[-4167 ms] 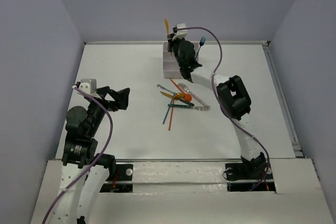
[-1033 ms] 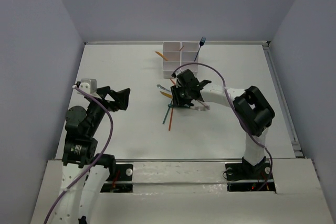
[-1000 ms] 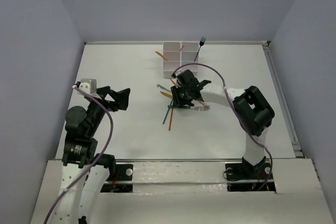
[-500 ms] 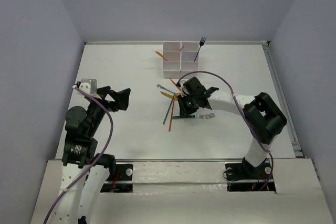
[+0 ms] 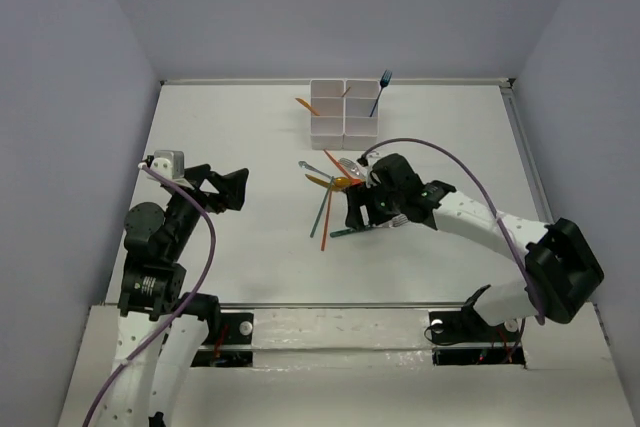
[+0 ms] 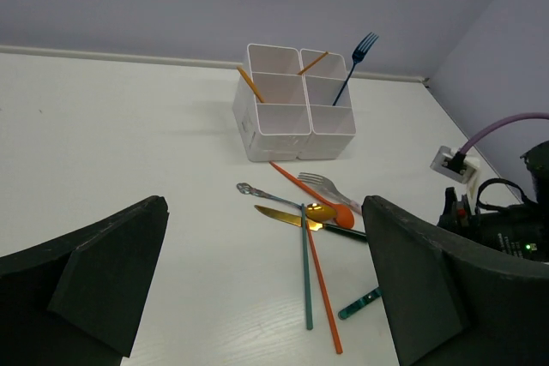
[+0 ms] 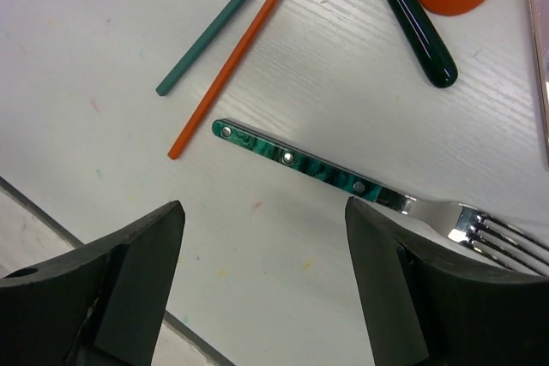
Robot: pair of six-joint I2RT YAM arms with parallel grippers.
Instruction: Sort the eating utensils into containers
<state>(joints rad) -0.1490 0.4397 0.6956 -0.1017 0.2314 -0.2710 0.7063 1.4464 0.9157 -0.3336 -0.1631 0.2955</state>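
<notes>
The containers [image 5: 344,112] [image 6: 296,113], a white block of square compartments, stand at the far middle with a blue fork [image 5: 379,90] and orange sticks [image 6: 250,85] upright in them. Loose utensils lie in front: an orange spoon [image 6: 330,207], a gold knife [image 6: 287,218], a teal stick [image 6: 305,272], an orange stick [image 6: 323,293] and a silver fork [image 6: 322,184]. A green-handled fork [image 7: 300,163] [image 5: 345,231] lies flat on the table. My right gripper [image 7: 264,237] [image 5: 372,209] hangs open just above it, empty. My left gripper [image 6: 264,212] [image 5: 228,187] stands open at the left, far from the pile.
A thin silver spoon [image 6: 257,193] lies at the pile's left. High walls [image 5: 520,147] run along the table's sides and back. The right arm's purple cable [image 5: 470,172] arcs over the table. A white connector [image 6: 452,160] sits at the right.
The right gripper has moved from the pile toward the near side, dragging the green-handled fork along. Its jaws have opened and the fork now lies free on the table. The left arm has not moved.
</notes>
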